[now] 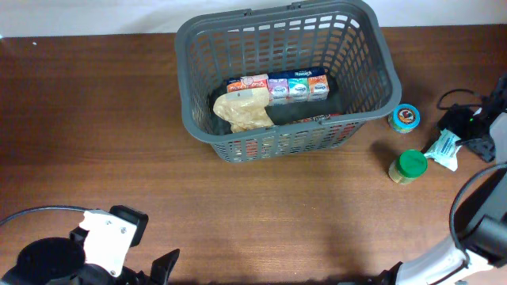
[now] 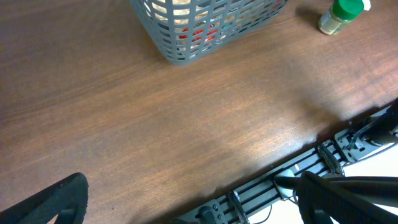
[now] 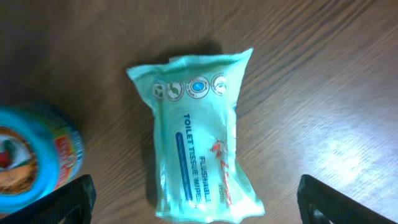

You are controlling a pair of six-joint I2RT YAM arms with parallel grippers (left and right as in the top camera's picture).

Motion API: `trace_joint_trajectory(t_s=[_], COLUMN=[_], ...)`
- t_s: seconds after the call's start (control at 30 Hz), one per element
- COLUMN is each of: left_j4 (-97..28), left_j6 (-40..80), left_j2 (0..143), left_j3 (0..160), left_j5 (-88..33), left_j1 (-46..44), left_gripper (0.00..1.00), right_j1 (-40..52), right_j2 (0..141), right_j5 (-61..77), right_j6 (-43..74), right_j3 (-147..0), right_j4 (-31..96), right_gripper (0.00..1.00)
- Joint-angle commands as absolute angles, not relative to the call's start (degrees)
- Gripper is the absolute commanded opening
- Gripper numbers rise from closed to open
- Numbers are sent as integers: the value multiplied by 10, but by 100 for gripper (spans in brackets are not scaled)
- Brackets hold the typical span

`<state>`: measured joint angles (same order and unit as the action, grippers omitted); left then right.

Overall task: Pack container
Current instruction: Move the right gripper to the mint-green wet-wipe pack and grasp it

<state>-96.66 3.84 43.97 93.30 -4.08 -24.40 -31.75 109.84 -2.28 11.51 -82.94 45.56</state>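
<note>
The container (image 1: 289, 75), a large dark grey lattice basket, stands at the back middle of the table. It holds a row of small cartons (image 1: 289, 87), a beige bag (image 1: 244, 111) and a dark flat item. Its near corner shows in the left wrist view (image 2: 205, 31). My right gripper (image 3: 199, 199) is open above a pale green pack of tissue wipes (image 3: 199, 134), with one finger on each side of it; both also show in the overhead view, the gripper (image 1: 474, 131) and the pack (image 1: 444, 149). My left gripper (image 2: 193, 199) is open and empty over the table's front edge, far from the basket.
A blue-lidded tin (image 1: 406, 117) and a green-lidded jar (image 1: 408, 166) stand right of the basket, close to the wipes pack. The tin is just left of the pack (image 3: 34, 155). A black rail (image 2: 298, 171) runs along the table's front edge.
</note>
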Motion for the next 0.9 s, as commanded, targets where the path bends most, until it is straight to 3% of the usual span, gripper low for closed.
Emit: trace_joint_trajectory(t_s=[0.0, 0.4, 0.57, 0.63, 0.87], left_j4=[-967, -967, -967, -967, -967], left_j6=[27, 27, 27, 27, 27], left_j2=[439, 439, 439, 439, 439], left_j3=[931, 931, 931, 931, 931], left_j5=[-36, -36, -36, -36, -36], left_j1=[-245, -245, -245, -245, -245], left_gripper=[99, 99, 99, 99, 99], right_j1=[-319, -319, -319, -319, -319], right_j2=[1138, 1189, 1190, 1191, 1191], right_j5=[-21, -20, -20, -20, -20], right_j6=[102, 87, 73, 73, 73], right_j3=[-837, -837, -837, -837, -837], right_j4=[450, 424, 404, 400, 401], right_gripper=[93, 87, 65, 49, 29])
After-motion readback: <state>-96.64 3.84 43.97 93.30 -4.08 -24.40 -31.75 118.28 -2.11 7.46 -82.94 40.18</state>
